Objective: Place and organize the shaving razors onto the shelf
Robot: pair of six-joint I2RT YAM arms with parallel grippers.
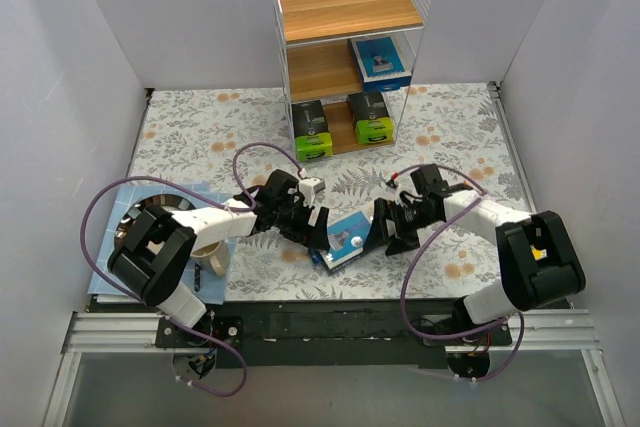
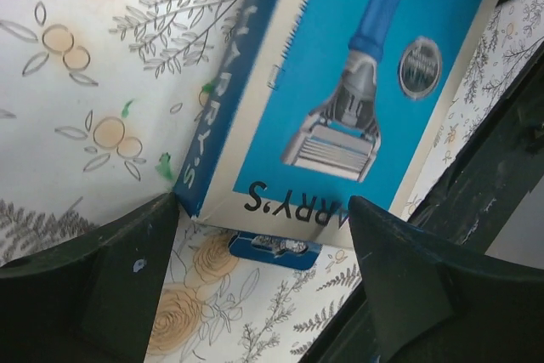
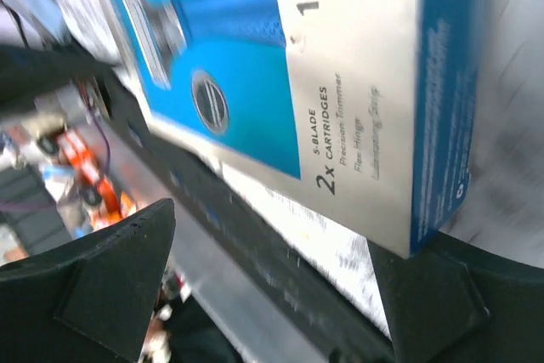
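Blurring smears the right wrist view; left end effector (image 2: 262, 210) and right end effector (image 3: 272, 235) gape wide, flanking one razor pack (image 1: 347, 235).

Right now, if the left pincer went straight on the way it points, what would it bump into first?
The blue razor pack, just ahead of the left pincer; exact gap unclear.

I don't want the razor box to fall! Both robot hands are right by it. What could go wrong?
The left gripper and right gripper both crowd one razor pack, so they might bump or tug against each other. The pack seems propped on a small blue item, so it could slip when pinched. On the shelf, the second pack already there could get knocked.
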